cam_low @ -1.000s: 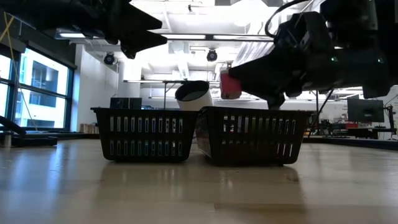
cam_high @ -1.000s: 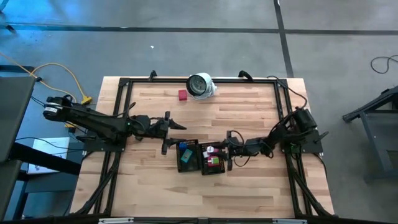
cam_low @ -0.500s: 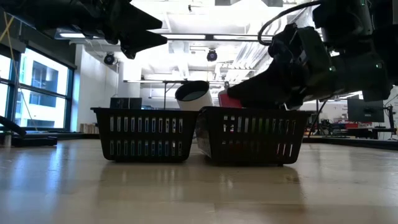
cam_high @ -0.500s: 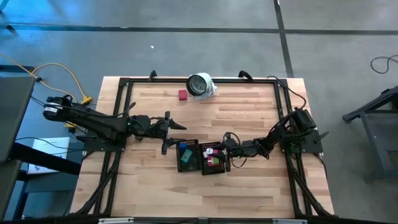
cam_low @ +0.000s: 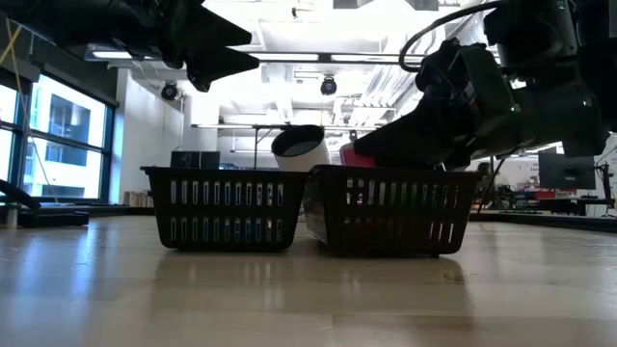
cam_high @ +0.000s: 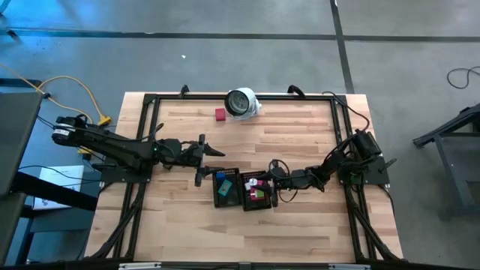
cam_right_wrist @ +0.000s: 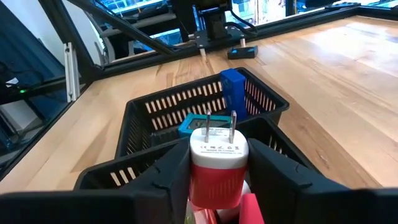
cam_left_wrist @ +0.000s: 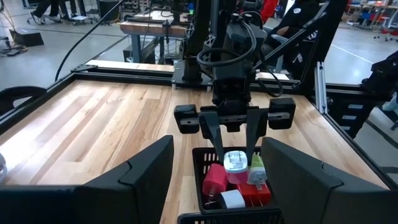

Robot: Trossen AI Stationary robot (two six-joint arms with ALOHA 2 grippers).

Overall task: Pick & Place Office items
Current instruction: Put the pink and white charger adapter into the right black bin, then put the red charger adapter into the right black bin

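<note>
The setting was a robotics lab or workshop. A wooden table (cam_high: 247, 225) in a black metal frame (cam_high: 150, 101) stood on a grey concrete floor (cam_high: 225, 52). Behind it lay an open hall with workbenches (cam_left_wrist: 149, 28), large windows (cam_low: 58, 135), ceiling lights (cam_low: 318, 58) and a monitor (cam_low: 564, 172).

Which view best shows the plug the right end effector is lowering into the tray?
The right wrist view: the plug, white top with two prongs on a red body, sits between the right end effector's fingers over the tray. The left wrist view shows it smaller, head-on. The low view shows a red sliver; the high view, hardly anything.
</note>
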